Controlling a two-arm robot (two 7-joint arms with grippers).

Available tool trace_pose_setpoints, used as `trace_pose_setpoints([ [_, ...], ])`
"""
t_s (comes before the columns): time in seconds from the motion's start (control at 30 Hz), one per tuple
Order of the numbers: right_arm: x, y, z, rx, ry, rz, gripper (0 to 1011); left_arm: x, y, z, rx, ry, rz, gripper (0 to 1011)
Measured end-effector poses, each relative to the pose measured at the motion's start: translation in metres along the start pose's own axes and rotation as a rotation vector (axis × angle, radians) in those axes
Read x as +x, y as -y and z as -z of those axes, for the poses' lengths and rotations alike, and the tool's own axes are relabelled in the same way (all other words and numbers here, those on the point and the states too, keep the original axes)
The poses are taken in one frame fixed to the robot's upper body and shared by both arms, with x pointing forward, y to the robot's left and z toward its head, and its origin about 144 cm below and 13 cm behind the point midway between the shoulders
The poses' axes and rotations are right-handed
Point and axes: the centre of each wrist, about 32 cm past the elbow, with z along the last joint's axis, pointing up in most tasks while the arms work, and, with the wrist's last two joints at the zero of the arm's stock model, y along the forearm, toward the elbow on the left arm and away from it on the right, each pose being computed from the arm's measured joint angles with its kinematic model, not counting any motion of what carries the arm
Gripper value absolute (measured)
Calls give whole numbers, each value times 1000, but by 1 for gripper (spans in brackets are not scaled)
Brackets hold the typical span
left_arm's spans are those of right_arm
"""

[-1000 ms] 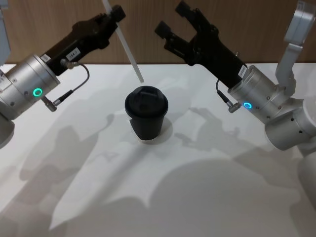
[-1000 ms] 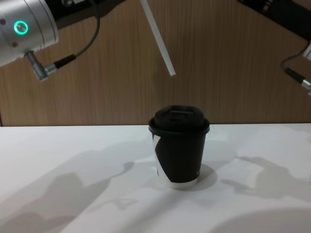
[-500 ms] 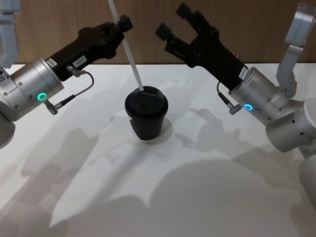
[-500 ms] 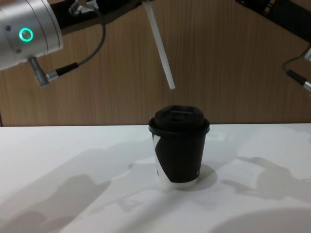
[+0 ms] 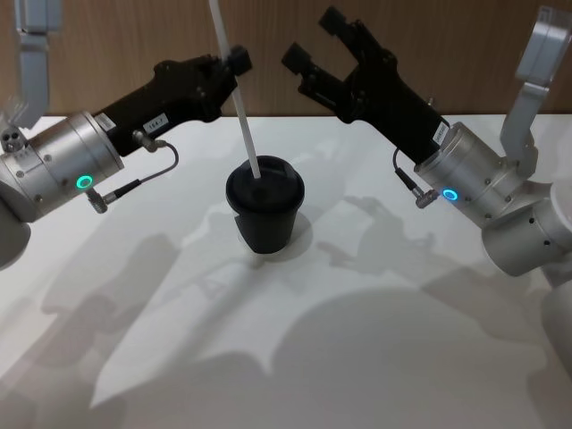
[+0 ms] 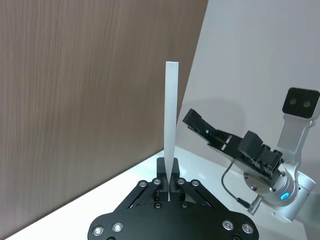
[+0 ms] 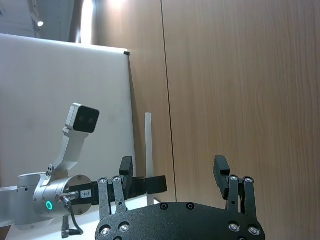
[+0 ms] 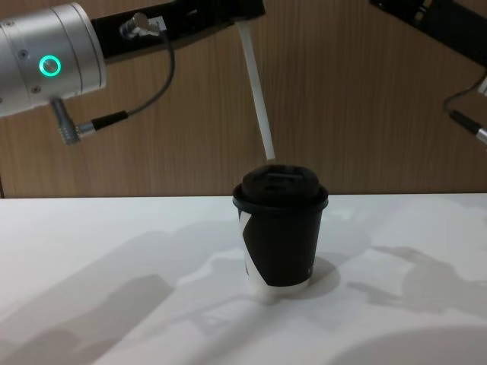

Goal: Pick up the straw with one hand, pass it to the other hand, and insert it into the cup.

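The white straw (image 5: 239, 107) hangs tilted, pinched near its upper part by my left gripper (image 5: 234, 64), which is shut on it. Its lower tip sits right at the black lid of the cup (image 5: 264, 214); whether it has entered the lid I cannot tell. In the chest view the straw (image 8: 259, 99) slants down from the left gripper (image 8: 247, 15) to the top of the cup (image 8: 281, 236), which shows a white patch on its side. My right gripper (image 5: 311, 37) stays open to the right of the straw, above and behind the cup. In the left wrist view the straw (image 6: 171, 125) stands between shut fingers.
The cup stands on a white table (image 5: 357, 340) in front of a wooden wall (image 8: 365, 114). A thin black cable (image 8: 152, 91) loops under the left arm. The right wrist view shows the open right gripper (image 7: 174, 172) with the straw (image 7: 148, 145) beyond it.
My left gripper has carried the straw down and toward the cup, bringing its tip from well above the lid to the lid's top. The right arm has not moved.
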Motion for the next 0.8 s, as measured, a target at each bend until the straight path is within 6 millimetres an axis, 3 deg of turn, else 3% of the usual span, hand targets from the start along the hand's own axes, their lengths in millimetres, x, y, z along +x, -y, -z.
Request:
trace_pose_setpoints([
  [0.8, 0, 0, 0, 0, 0, 1, 1001, -2, 5, 9, 55, 20, -16, 18],
])
